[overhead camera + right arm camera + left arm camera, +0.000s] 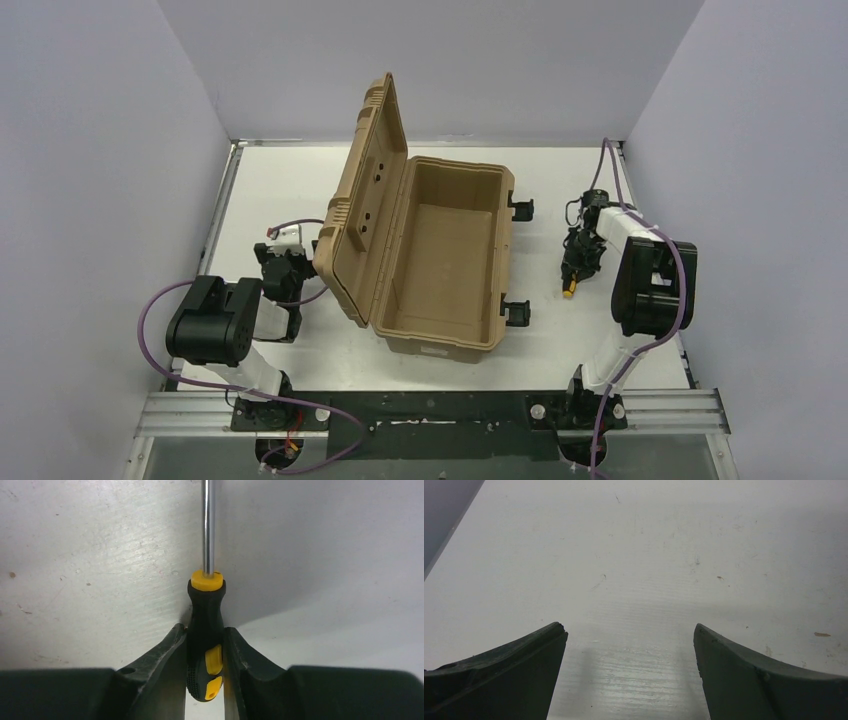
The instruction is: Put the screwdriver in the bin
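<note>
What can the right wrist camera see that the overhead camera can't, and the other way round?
Only the right wrist view shows the grip up close: the right gripper has its fingers pressed on both sides of the black-and-yellow handle of the screwdriver, with the metal shaft pointing away. Only the overhead view shows the bin, open with its lid raised and nothing visible inside. Both views show the screwdriver held in the right gripper, with the white table behind it.
</note>
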`<act>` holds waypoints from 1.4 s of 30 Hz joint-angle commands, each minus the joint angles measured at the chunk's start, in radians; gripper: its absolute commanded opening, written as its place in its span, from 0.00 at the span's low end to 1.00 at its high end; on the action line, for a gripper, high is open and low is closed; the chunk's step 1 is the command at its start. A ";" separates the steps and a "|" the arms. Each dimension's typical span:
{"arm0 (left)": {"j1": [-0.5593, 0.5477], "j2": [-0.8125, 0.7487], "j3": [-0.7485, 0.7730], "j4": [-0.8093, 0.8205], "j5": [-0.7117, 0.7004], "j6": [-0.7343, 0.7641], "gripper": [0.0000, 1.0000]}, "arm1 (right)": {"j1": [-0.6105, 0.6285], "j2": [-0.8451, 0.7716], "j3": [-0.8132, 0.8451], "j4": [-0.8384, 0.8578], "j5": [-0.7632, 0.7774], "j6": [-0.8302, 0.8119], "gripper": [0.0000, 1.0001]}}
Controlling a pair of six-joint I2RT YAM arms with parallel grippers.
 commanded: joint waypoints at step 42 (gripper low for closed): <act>-0.044 -0.006 0.008 0.061 -0.079 0.012 0.97 | 0.871 0.199 0.392 -0.050 0.119 0.379 0.00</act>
